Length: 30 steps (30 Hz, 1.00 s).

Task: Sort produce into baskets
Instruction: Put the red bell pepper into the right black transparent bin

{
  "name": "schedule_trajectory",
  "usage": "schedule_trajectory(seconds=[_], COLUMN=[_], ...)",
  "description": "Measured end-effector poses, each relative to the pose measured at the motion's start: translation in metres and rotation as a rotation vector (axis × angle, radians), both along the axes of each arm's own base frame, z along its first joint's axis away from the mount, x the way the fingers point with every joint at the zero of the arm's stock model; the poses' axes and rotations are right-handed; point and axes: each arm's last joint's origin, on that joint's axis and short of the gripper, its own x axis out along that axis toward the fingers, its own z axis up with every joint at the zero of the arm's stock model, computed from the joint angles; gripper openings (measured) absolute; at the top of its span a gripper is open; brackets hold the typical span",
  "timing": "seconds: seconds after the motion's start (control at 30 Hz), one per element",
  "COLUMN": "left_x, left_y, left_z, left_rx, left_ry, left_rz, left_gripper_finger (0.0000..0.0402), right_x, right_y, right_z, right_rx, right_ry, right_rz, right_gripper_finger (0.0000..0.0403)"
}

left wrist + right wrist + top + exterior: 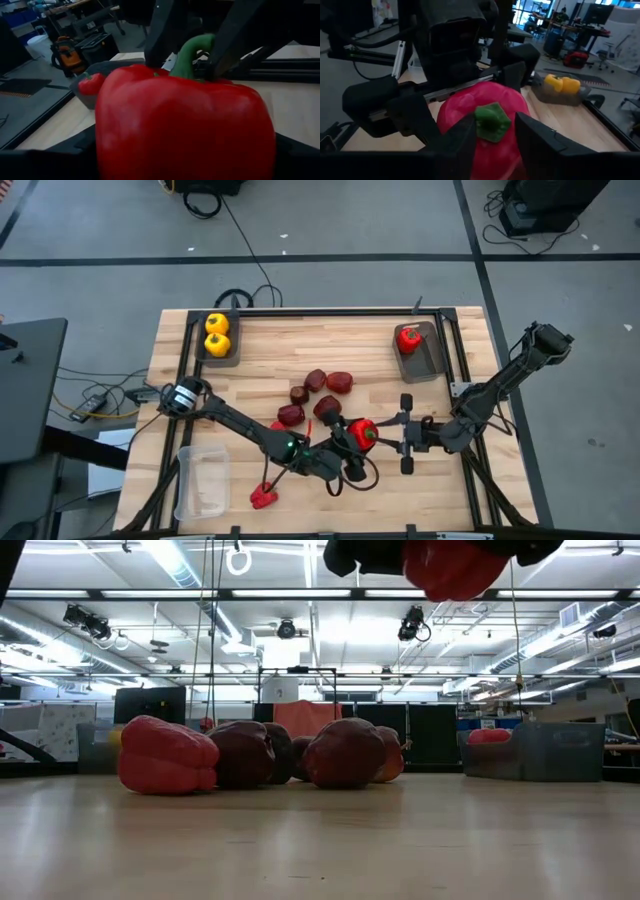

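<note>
The step in hand looks like a hand-over of one red bell pepper (362,430), held above the worktop (260,345) at about 5 o'clock from its middle; the left pincer (352,442) is clamped on the pepper's body, and the right pincer (405,432) meets it from 3 o'clock, its fingers (457,145) standing either side of the green stem (491,121); whether they already press on it I cannot tell. The next move, as I judge it, calls for the right pincer to take a firm hold before the left lets go, then carry the pepper to the grey basket (428,358) at 1 o'clock, where another red pepper (408,338) lies.

The high view alone shows the whole layout: two yellow peppers (216,333) in the grey basket (203,356) at 11 o'clock, the clear basket (186,480) at 7 o'clock, a maroon cluster (315,393) at centre, a red pepper (263,497) loose at 6 o'clock; the low view alone shows the held pepper hanging well clear of the wood; the wrist views alone show the stem between the right fingers.
</note>
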Motion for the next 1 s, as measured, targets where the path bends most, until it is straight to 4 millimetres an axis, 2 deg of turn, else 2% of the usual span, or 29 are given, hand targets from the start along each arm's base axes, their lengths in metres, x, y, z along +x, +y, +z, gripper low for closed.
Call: schedule_trajectory(seconds=[0.4, 0.63, 0.77, 0.87, 1.0], left_x=[0.0044, 0.0053, 0.0057, 0.0064, 0.0042], left_y=[0.0023, 0.0034, 0.0016, 0.0027, 0.0066], left_z=[0.0005, 0.0011, 0.0036, 0.0097, 0.0058], left_rx=[-0.097, -0.12, -0.136, -0.111, -0.027], left_ry=[-0.016, -0.027, -0.044, -0.066, -0.02], left_rz=[-0.11, -0.118, -0.126, -0.092, 0.006], left_gripper_finger=[0.0324, 0.0329, 0.0351, 0.0377, 0.0395], right_x=[0.0006, 0.0006, 0.0004, -0.0001, -0.0058], right_y=[0.0028, 0.0028, 0.0033, 0.0019, -0.0058], right_z=[0.0014, -0.0002, -0.0008, -0.0028, -0.0003], right_rx=[-0.039, -0.023, 0.008, 0.005, 0.029], right_ry=[-0.003, 0.008, 0.019, 0.029, 0.015], right_rz=[0.095, 0.094, 0.111, 0.068, -0.1], right_gripper_finger=[0.0099, 0.0026, 0.0025, 0.0025, 0.0025])
